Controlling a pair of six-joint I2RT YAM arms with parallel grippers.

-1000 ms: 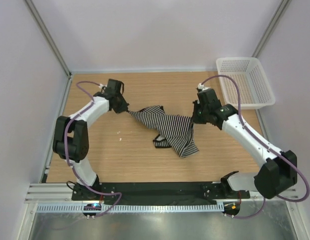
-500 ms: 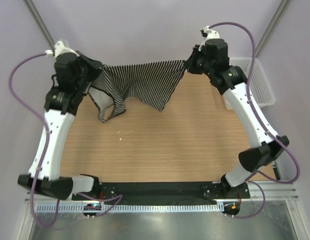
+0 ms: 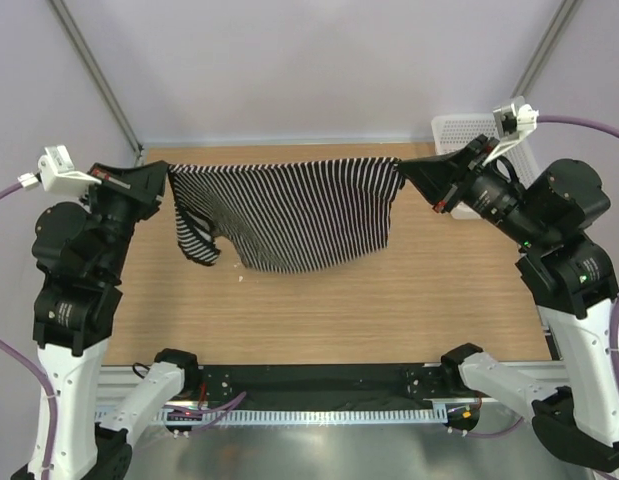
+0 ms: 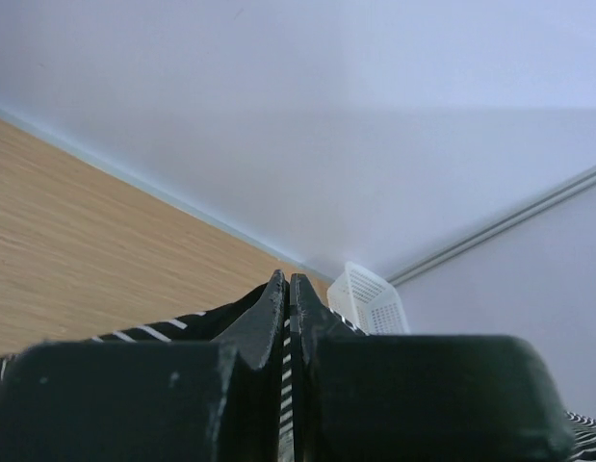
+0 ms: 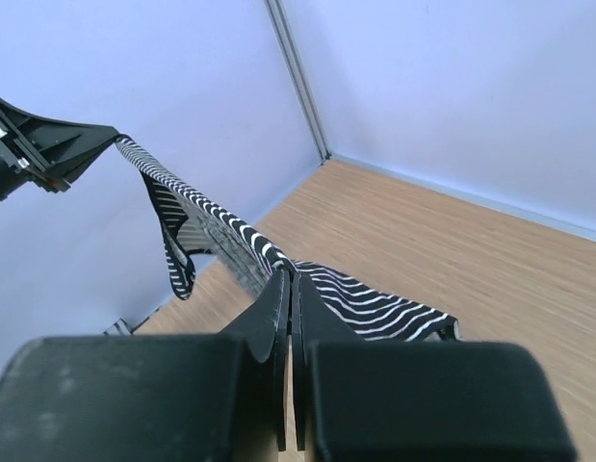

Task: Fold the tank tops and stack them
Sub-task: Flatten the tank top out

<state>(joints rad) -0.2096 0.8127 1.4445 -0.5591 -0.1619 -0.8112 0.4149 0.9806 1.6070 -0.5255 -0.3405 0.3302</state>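
One black-and-white striped tank top (image 3: 289,215) hangs stretched in the air between my two grippers, well above the wooden table (image 3: 389,300). My left gripper (image 3: 165,180) is shut on its left top corner; a strap loop droops below it. My right gripper (image 3: 404,172) is shut on its right top corner. In the left wrist view my gripper (image 4: 289,284) pinches striped fabric (image 4: 287,375) between its jaws. In the right wrist view my gripper (image 5: 289,281) holds the top edge, and the tank top (image 5: 220,231) runs away toward the left gripper.
A white mesh basket (image 3: 489,160) stands at the back right corner of the table, partly behind my right arm; it also shows in the left wrist view (image 4: 370,300). Grey walls enclose the table on three sides.
Both grippers have lifted the tank top off the table and pulled apart outward and toward the near side, so the crumpled top now hangs spread and taut.
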